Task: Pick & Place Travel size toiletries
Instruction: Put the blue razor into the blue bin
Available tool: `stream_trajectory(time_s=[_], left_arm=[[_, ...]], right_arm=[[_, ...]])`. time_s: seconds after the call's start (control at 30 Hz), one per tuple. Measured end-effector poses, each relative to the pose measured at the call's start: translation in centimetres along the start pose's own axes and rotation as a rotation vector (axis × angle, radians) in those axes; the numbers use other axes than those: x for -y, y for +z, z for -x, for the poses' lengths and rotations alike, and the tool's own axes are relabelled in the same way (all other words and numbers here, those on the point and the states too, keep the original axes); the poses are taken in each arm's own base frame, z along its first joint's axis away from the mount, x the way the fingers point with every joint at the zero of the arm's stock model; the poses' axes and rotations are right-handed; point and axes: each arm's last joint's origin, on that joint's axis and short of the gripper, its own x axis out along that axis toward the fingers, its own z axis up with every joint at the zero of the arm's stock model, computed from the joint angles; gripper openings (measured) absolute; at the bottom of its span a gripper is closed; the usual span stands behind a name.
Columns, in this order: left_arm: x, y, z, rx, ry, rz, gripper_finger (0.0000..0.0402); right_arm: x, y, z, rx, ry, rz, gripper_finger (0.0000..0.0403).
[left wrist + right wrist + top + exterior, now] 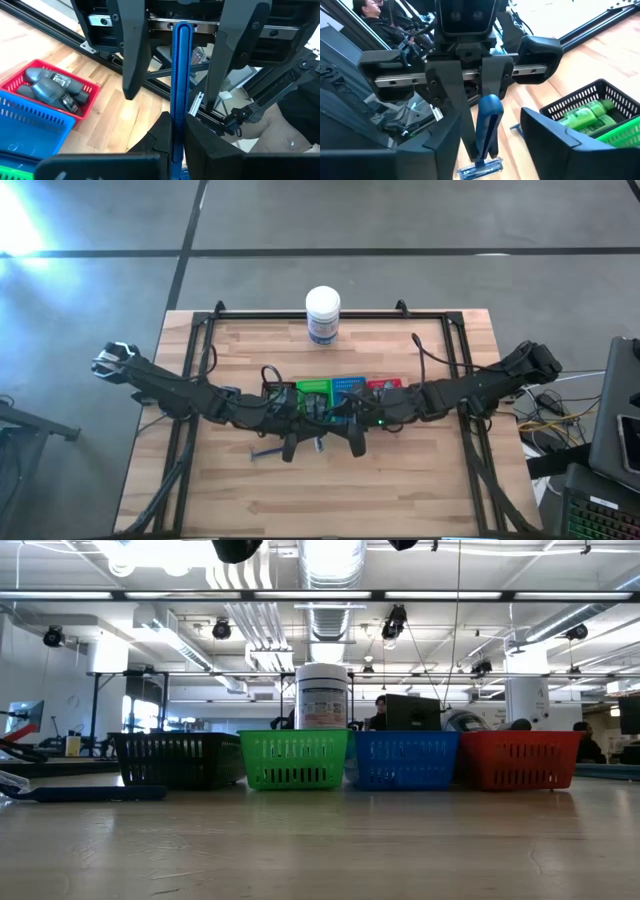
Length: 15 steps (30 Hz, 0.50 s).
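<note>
My left gripper (290,448) is shut on a thin blue razor (489,125), raised well above the table in front of the trays. My right gripper (352,448) faces it, open. Its fingers (129,60) stand on either side of the razor without touching it. A second blue stick (265,455) lies flat on the wood near the left gripper. Grey tubes (47,87) fill the red tray (87,97). Green bottles (582,116) lie in the black tray (570,102). My left gripper pinches the blue razor by its handle (176,125) between the two fingers (200,145), and the handle runs along them. The razor is lifted clear, with its head (480,167) hanging past the fingertips and its rounded end (490,102) above.
Black (283,392), green (313,390), blue (348,387) and red (384,386) trays stand in a row at mid-table. A white jar (323,315) stands behind them at the far edge. Bare wood lies toward the near edge. People sit in the room beyond.
</note>
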Motion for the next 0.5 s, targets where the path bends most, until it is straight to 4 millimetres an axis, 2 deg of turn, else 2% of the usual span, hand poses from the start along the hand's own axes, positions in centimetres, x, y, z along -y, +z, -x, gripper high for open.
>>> stream_trajectory(time_s=[0.17, 0.43, 0.5], left_arm=[[-0.24, 0.19, -0.08, -0.003, -0.003, -0.002, 0.0026], [-0.79, 0.53, -0.22, 0.000, 0.009, -0.014, 0.0026], [-0.88, 0.60, -0.25, -0.004, 0.004, -0.018, 0.0026]], right_arm=[[0.34, 0.27, -0.10, 0.006, -0.010, 0.011, 0.0146], [0.76, 0.49, -0.23, -0.010, -0.006, 0.047, 0.0032], [0.84, 0.58, -0.24, -0.009, -0.007, 0.059, 0.0025]])
